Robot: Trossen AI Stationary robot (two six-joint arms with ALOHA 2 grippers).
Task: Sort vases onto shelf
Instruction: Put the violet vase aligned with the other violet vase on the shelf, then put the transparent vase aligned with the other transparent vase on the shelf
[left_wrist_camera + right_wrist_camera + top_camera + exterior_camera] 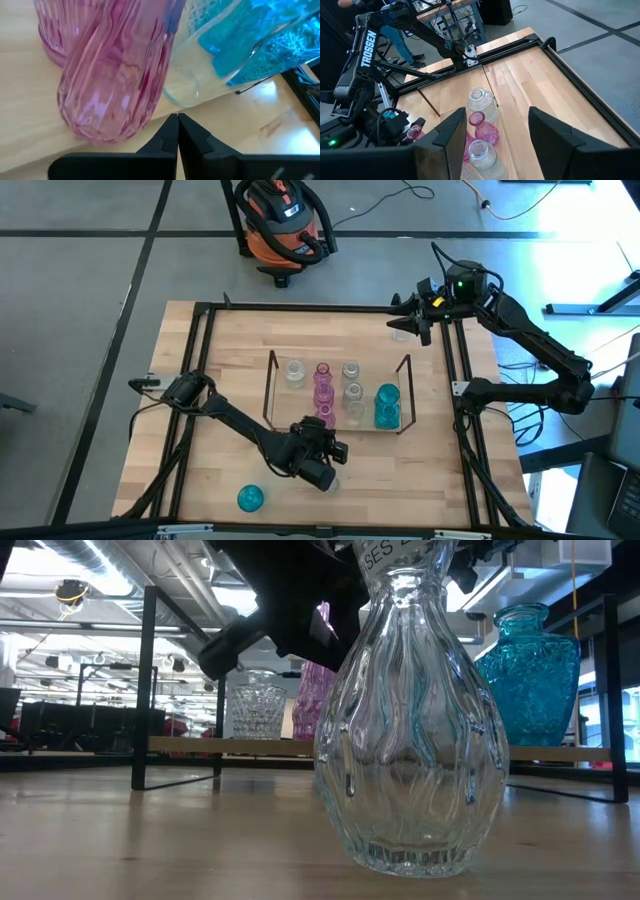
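the left gripper point(177, 131) has its fingers point(165, 137) pressed together on nothing, low over the counter point(230, 370) at the shelf's near edge; just ahead of them stands a pink vase point(112, 85), with teal glass point(260, 40) beside it. a clear vase point(412, 720) stands nearby. the shelf point(270, 385) holds clear, pink and teal vases in rows. one teal vase point(250, 498) sits well apart. the right gripper point(495, 135), fingers point(451, 135) spread apart and empty, hangs over the far corner.

My table point(230, 370) was a pale wood top edged by a black frame point(200, 360). On it stood the wire shelf point(270, 385), holding clear, pink and teal vases; one teal vase point(250, 498) sat apart near the front edge.
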